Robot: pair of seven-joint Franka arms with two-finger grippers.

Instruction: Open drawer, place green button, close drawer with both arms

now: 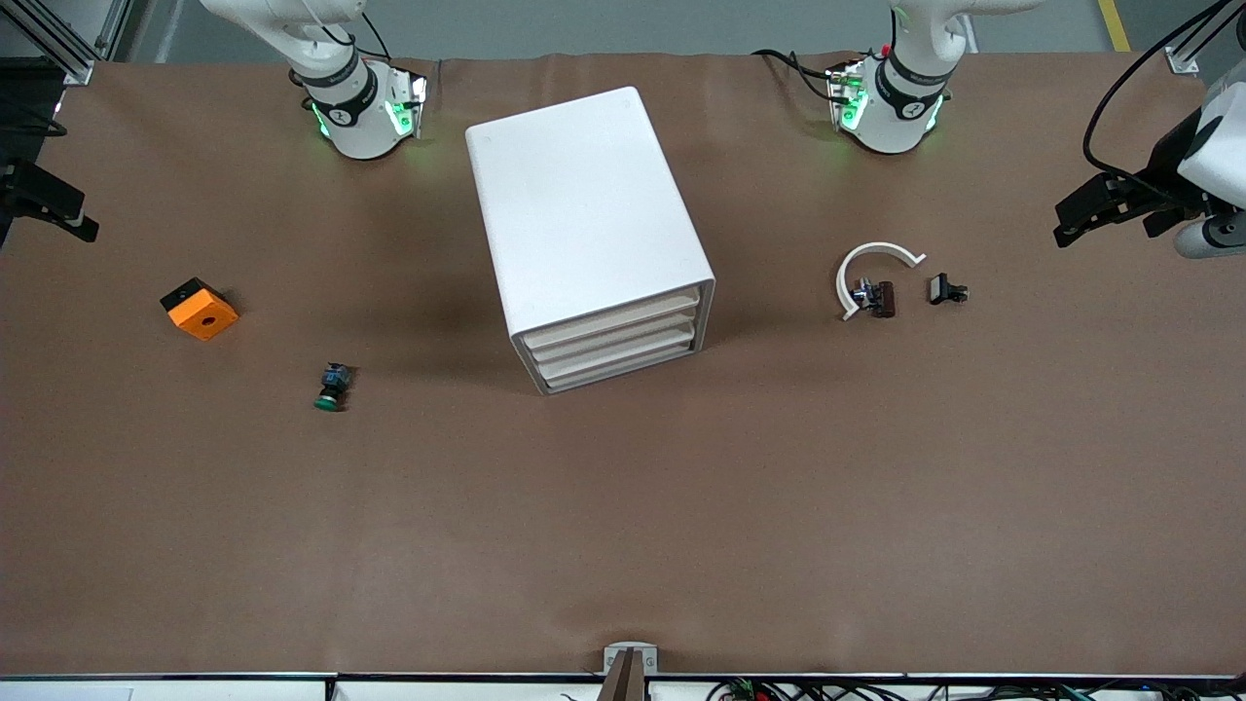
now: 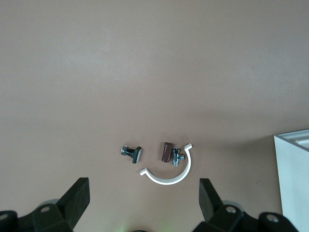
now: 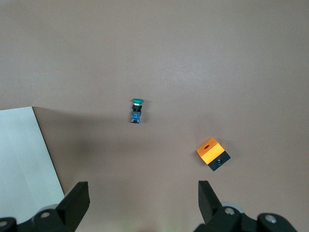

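Note:
The white cabinet (image 1: 584, 214) stands mid-table, and a corner of it shows in each wrist view (image 2: 294, 179) (image 3: 24, 154). Its three fronts are all pushed in; the drawer (image 1: 625, 367) is the lowest. The green-capped button (image 1: 332, 387) (image 3: 136, 110) lies on its side toward the right arm's end of the table. My right gripper (image 1: 58, 209) (image 3: 143, 205) hangs open and empty over that end's edge, well apart from the button. My left gripper (image 1: 1105, 209) (image 2: 143, 203) hangs open and empty over the left arm's end.
An orange block with a hole (image 1: 200, 309) (image 3: 213, 153) lies farther from the front camera than the button. Toward the left arm's end lie a white curved piece (image 1: 871, 268) (image 2: 169, 174), a brown part (image 1: 881, 298) and a small black clip (image 1: 946, 289) (image 2: 131, 152).

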